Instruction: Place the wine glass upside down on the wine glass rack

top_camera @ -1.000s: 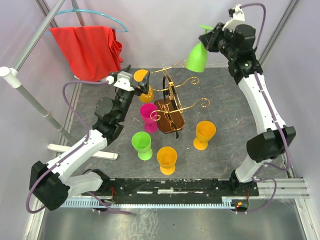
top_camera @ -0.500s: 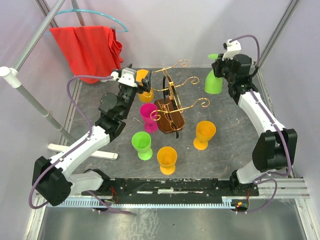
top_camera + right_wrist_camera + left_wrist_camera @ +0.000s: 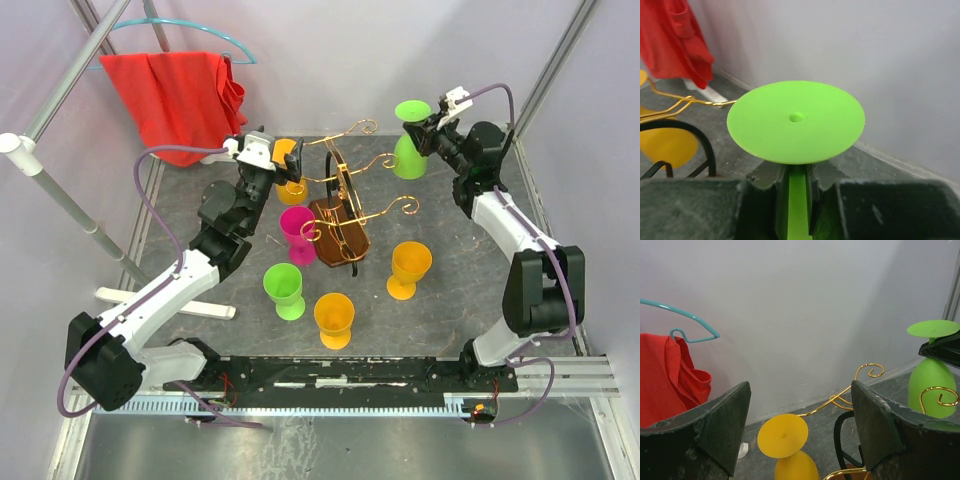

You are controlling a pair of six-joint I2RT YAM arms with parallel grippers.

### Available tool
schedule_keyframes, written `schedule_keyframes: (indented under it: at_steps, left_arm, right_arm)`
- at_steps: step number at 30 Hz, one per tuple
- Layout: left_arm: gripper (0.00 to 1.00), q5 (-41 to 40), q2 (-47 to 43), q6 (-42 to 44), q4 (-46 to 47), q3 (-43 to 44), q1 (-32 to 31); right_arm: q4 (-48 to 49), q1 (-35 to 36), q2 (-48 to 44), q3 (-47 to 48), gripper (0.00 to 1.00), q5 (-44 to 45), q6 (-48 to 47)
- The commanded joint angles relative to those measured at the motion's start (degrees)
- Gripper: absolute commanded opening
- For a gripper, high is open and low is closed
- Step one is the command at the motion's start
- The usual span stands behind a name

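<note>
Right arm: you're stretched to the far right of the table, forearm angled back toward the middle, right gripper [image 3: 422, 134] up at the height of the rack's top scrolls.
Right fingers: clamped on the stem of the green wine glass [image 3: 408, 160], just under its foot.
Green wine glass: upside down, foot disc above your fingers, bowl below them, long axis near vertical. It sits just beside the far-right scroll of the wine glass rack [image 3: 345, 205]; you can't tell whether it touches the wire.
Left arm: reaching up the left side, left gripper [image 3: 800, 392] at the rack's far-left arm.
Left fingers: spread wide, gripping nothing.
Beyond the left fingertips: an orange glass [image 3: 784, 436], foot up, with gold wire running behind it.
Around: magenta glass [image 3: 297, 232], lime glass [image 3: 283, 290] and two orange glasses [image 3: 334, 318] upright near the rack's base; red cloth [image 3: 180, 95] on a teal hanger.
</note>
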Motion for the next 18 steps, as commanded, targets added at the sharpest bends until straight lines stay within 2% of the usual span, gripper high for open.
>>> schedule_keyframes:
  at_steps: [1, 7, 18]
  left_arm:
    - [0.88, -1.6, -0.4, 1.6, 0.4, 2.4, -0.2]
    - [0.88, -1.7, -0.4, 2.0, -0.7, 2.7, -0.2]
    - [0.88, -1.8, -0.8, 1.9, -1.2, 2.2, -0.2]
  right_arm:
    - [9.0, -0.1, 3.1, 1.1, 0.01, -11.9, 0.9]
    - [13.0, -0.5, 5.9, 0.8, 0.01, -15.7, 1.9]
    - [25.8, -1.2, 15.8, 8.0, 0.01, -28.1, 16.2]
